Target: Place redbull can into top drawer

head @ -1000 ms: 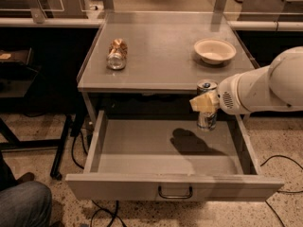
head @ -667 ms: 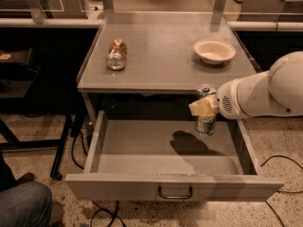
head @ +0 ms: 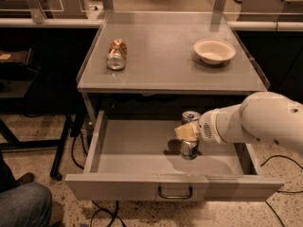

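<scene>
The top drawer (head: 123,155) is pulled open below the grey tabletop, with its flat front panel and dark handle (head: 175,193) nearest the camera. My gripper (head: 188,132) comes in from the right on a white arm and is shut on the redbull can (head: 190,148). The can stands upright inside the drawer, right of centre, its base at or just above the drawer floor. Its silver top (head: 190,116) shows above the yellowish fingers (head: 186,132).
A gold-brown can (head: 116,54) lies on its side on the tabletop (head: 165,65) at the left. A cream bowl (head: 214,50) sits at the right. A person's jeans-clad knee (head: 23,207) is at the bottom left. Cables trail on the floor.
My gripper has carried the can to the left and lower, from above the drawer's right side down into the drawer.
</scene>
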`<state>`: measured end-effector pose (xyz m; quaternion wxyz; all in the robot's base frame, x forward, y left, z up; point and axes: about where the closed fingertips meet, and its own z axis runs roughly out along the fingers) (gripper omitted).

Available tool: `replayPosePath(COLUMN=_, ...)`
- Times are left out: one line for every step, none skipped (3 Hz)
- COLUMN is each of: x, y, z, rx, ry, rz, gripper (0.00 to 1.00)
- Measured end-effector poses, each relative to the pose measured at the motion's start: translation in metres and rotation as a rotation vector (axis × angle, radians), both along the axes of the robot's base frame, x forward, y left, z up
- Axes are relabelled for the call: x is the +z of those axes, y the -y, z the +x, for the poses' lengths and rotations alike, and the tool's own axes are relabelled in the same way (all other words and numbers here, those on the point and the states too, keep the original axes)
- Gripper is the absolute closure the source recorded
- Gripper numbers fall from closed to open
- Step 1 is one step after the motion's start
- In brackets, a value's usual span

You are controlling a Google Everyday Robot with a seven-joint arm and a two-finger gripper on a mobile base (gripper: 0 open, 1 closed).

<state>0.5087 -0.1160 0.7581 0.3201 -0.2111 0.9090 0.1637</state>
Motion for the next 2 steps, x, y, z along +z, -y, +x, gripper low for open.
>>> replayPosePath(x=0.0, y=-0.003, z=-0.003, rx=-0.031, ry=0.002, rz=0.007, gripper=1.0)
replayPosePath(x=-0.023, y=-0.01, z=0.0, rx=-0.107, ry=-0.002, rz=0.041, gripper=1.0)
